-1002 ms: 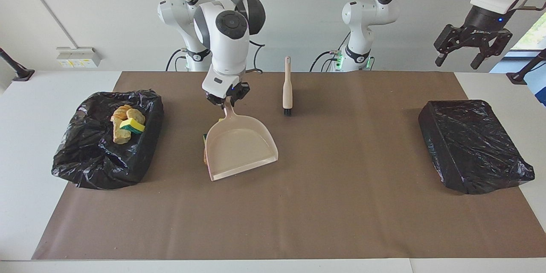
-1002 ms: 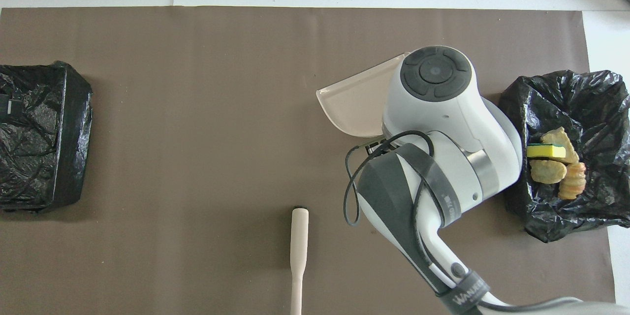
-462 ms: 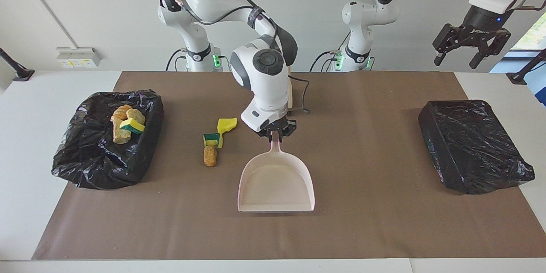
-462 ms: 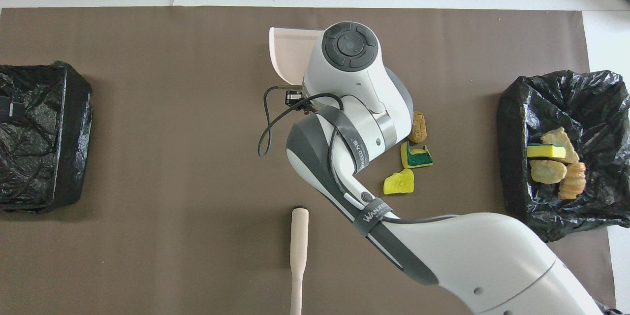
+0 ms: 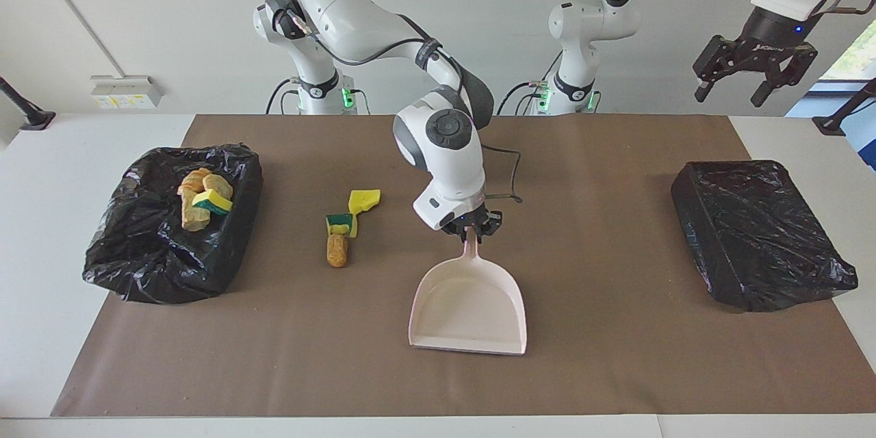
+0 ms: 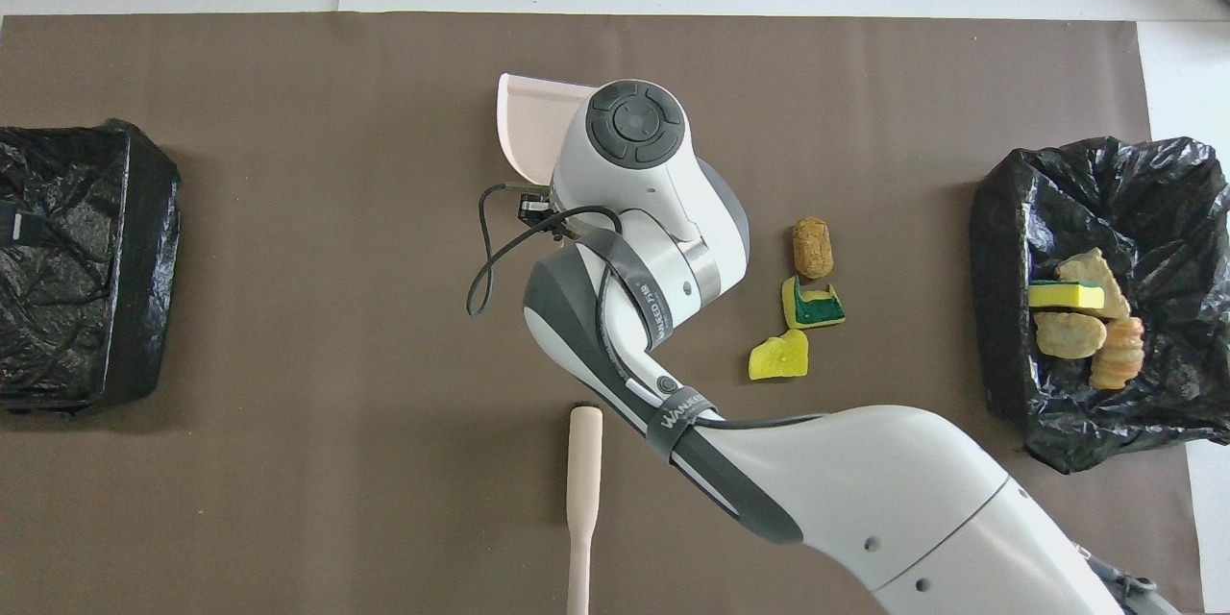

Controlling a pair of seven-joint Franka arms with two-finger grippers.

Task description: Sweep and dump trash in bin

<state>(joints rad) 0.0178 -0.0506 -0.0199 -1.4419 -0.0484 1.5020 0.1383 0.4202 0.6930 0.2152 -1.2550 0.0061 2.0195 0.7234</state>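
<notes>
A brown mat covers the white table, with a pale wall rising at the robots' end. Nearest the robots lies the brush, handle toward them. The left gripper waits high above the left arm's end of the table, fingers apart. Below it sits a closed black bag-wrapped box. At the right arm's end the bin, lined in black plastic, holds four scraps. Between bin and mat centre lie three more pieces of trash: a yellow bit, a green-backed one, a brown cork lump. The right gripper is clamped on the handle of the dustpan, whose mouth points away from the robots; the arm hides most of it from overhead.
</notes>
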